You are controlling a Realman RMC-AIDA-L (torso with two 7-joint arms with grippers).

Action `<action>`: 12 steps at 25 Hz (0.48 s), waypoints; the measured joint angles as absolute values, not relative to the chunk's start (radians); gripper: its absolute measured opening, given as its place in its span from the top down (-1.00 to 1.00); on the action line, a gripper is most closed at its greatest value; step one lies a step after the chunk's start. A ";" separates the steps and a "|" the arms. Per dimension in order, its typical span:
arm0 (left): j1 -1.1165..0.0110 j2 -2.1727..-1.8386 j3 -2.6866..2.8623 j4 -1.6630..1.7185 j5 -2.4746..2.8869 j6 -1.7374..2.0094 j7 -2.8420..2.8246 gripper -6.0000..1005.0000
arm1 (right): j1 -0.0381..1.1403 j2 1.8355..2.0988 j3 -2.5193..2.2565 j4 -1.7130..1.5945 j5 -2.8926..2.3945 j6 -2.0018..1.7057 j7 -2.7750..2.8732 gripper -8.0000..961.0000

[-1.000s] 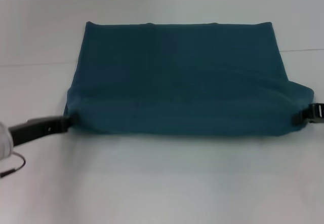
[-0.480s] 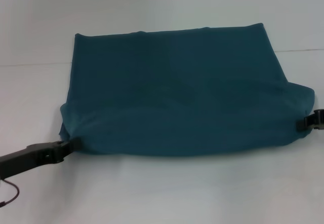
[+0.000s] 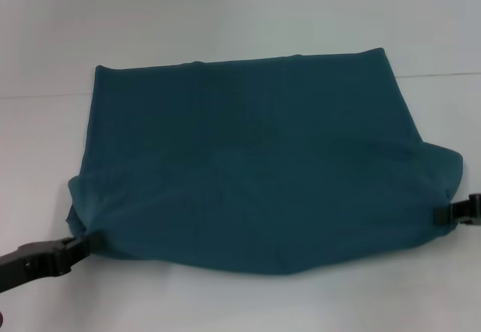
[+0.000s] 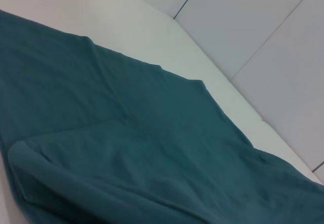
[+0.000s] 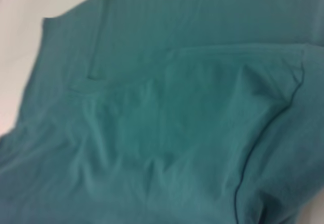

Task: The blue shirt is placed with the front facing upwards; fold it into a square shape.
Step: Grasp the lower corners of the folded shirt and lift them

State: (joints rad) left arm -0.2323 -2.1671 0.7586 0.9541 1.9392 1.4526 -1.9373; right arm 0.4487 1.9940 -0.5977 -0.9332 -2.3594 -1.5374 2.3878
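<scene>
I have a white desk (image 3: 240,302) in front of me, and the blue shirt (image 3: 255,167) covers most of its middle. It lies as a broad, doubled panel, plain teal side up, with its far edge straight and its near edge sagging in a soft curve toward me.

I judge the folding to be partly done: the sleeves and collar no longer show, and a layer has been turned over, as both wrist views show one ply of cloth lying on another. The shape is wider than it is deep, and its near corners are pulled out into points, so it is not yet a square. At least one more fold across the width looks to be needed, plus smoothing of the wrinkles near the right side.

The left tool (image 3: 75,248) sits at the near left corner of the shirt, clamped on the cloth there. The right tool (image 3: 445,213) is at the near right corner, at the edge of the head view, pinching that corner likewise.

No print, brand or tag can be read from any view; only plain fabric and a seam line show.
</scene>
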 joint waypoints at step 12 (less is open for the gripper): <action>-0.188 -2.169 0.758 0.966 1.948 1.496 -1.935 0.95 | 0.330 2.035 -0.501 -0.935 -2.287 -1.645 2.309 0.84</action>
State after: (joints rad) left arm -0.1879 -2.1691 0.7577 0.9659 1.9481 1.4964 -1.9353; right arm 0.3296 2.0348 -0.5015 -0.9349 -2.2873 -1.6450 2.3092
